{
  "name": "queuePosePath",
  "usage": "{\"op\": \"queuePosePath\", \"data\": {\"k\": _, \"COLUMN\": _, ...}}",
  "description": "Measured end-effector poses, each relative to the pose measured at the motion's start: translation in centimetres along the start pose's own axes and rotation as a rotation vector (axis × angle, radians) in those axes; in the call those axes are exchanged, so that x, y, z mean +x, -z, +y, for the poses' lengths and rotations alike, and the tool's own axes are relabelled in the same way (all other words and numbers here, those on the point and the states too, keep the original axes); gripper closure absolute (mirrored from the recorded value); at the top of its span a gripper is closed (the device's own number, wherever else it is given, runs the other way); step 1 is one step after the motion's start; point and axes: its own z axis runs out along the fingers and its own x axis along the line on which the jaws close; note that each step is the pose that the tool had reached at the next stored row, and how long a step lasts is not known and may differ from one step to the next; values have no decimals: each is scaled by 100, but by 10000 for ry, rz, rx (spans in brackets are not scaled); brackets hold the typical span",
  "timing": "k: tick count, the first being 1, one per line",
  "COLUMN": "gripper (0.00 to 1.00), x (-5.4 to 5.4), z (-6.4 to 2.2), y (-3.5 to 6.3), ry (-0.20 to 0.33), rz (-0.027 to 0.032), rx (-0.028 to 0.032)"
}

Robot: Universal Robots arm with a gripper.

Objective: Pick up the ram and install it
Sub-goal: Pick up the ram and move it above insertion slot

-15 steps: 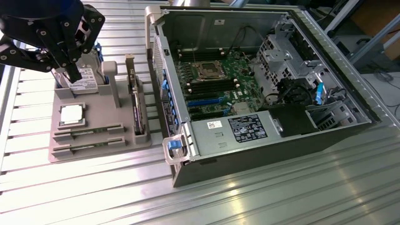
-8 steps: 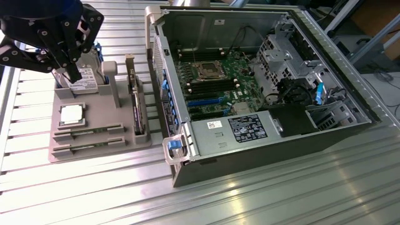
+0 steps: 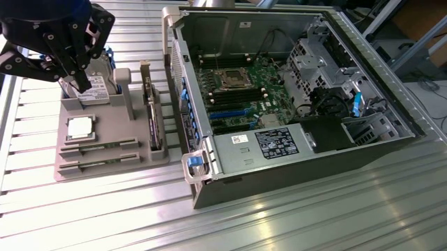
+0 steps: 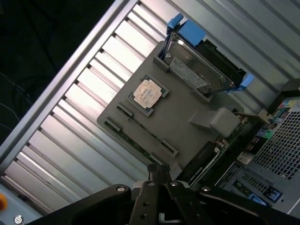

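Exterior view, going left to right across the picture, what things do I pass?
Ram sticks → expansion card → processor socket → drive cage

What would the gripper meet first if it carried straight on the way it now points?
Probably the grey tray, around the processor or the ram beside it; the gripper points down at it, but depth is unclear.
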Motion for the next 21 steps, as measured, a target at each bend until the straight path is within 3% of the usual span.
{"op": "queuePosePath", "data": {"k": 21, "gripper": 89, "x": 0, "z": 0, "y": 0, "ry": 920, "rz": 67, "rx": 41}}
